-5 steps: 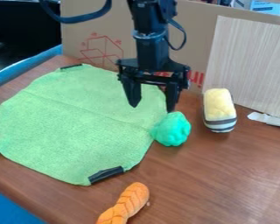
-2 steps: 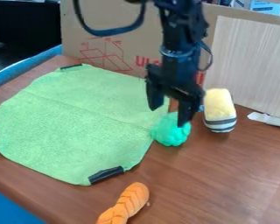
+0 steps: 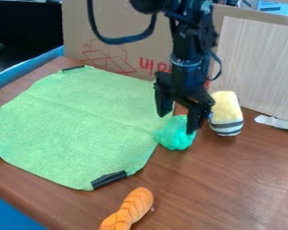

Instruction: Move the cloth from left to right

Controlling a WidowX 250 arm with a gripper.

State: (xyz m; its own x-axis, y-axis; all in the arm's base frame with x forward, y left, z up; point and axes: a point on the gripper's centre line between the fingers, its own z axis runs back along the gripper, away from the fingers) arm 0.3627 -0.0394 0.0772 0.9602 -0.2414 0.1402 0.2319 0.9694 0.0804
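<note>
You have the gripper [image 3: 177,122] over the ball [image 3: 173,138], fingers spread apart; cloth [image 3: 80,121] spread out left of the ball, yellow toy [image 3: 226,108] right.

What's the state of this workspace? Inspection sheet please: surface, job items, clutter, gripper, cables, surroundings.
Surface: brown wood-look tabletop, light glare toward the right of the view.
Job items: green cloth spread mostly flat at left, faint crease across it, black strips along its edge.
Clutter: teal lumpy toy at the cloth's right edge; yellow toy with striped end further right; orange braided toy in front; white strip at far right.
Gripper: gripper above the teal toy, fingers apart, not gripping the cloth.
Cables: black cable looped beside the arm; nothing seen snagged.
Surroundings: cardboard with red print behind, pale wood-grain board at right.
</note>
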